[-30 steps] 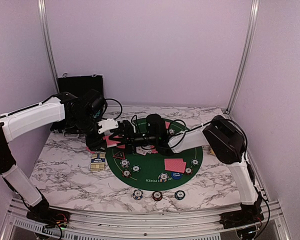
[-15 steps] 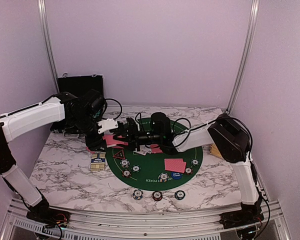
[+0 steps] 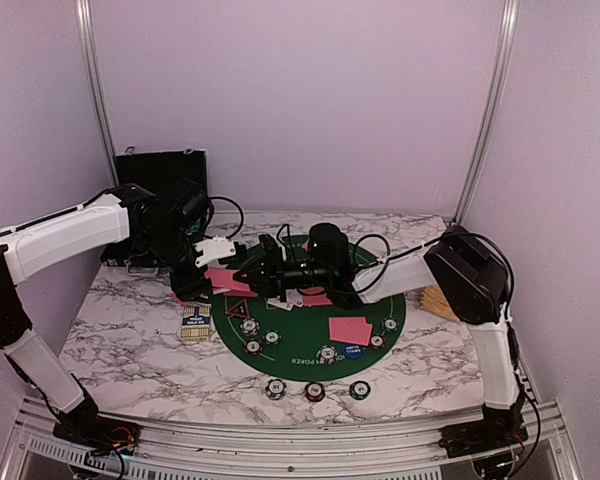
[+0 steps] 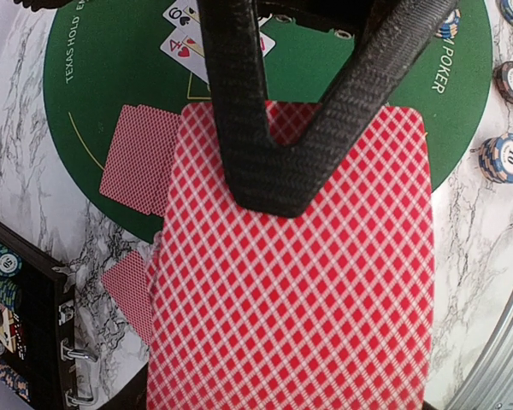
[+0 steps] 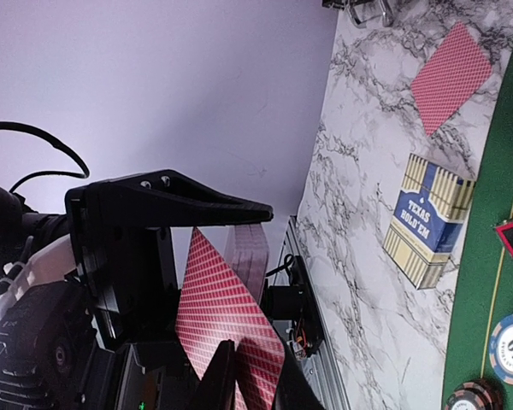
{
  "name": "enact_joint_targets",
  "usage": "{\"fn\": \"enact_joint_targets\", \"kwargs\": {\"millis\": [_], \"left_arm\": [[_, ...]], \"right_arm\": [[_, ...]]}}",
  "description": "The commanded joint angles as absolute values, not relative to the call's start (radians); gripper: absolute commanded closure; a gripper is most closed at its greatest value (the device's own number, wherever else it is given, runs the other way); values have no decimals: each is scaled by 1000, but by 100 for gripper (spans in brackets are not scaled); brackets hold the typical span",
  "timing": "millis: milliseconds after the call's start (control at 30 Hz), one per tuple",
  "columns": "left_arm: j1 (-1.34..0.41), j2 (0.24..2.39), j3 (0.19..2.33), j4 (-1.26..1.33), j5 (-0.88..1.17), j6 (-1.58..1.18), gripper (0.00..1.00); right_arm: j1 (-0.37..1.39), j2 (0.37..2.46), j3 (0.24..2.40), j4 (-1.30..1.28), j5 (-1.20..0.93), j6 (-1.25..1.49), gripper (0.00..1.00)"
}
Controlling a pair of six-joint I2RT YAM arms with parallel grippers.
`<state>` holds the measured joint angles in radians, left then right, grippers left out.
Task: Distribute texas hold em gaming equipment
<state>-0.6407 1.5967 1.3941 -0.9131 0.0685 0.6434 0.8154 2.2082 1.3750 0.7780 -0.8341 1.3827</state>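
Note:
My left gripper (image 3: pixel 202 272) is shut on a deck of red-backed cards (image 3: pixel 226 280), held above the left edge of the green mat (image 3: pixel 380 300). The deck (image 4: pixel 299 282) fills the left wrist view and hides my left fingers. My right gripper (image 3: pixel 250 276) meets the deck; its black fingers (image 4: pixel 239 102) close in a V on the top card. In the right wrist view my right gripper's fingertips are on the deck's top card (image 5: pixel 222 307). Red cards (image 3: pixel 350 330), a triangle (image 3: pixel 238 310), a blue button (image 3: pixel 351 349) and chips (image 3: pixel 314 391) lie around the mat.
A card box (image 3: pixel 195 322) lies on the marble left of the mat, with a single red card (image 5: pixel 449 77) beyond it. The black case (image 3: pixel 160 165) stands at the back left. A tan wooden object (image 3: pixel 440 300) lies at the right. Face-up cards (image 4: pixel 205 34) lie on the mat.
The right arm's wrist and elbow have shifted to the right while its fingers stay at the deck. The left arm has not moved.

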Motion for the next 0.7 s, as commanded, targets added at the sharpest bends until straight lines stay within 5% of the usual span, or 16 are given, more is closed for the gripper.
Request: {"fn": "enact_joint_targets", "kwargs": {"millis": [0,667], "left_arm": [[-635,1589,1404,-905,62,651,100],[-623,1585,1392,-905,40,651,100]], "right_arm": [[789,2145,1346,799,-851,1370,87],[640,1985,1129,701,-876,1247,97]]}}
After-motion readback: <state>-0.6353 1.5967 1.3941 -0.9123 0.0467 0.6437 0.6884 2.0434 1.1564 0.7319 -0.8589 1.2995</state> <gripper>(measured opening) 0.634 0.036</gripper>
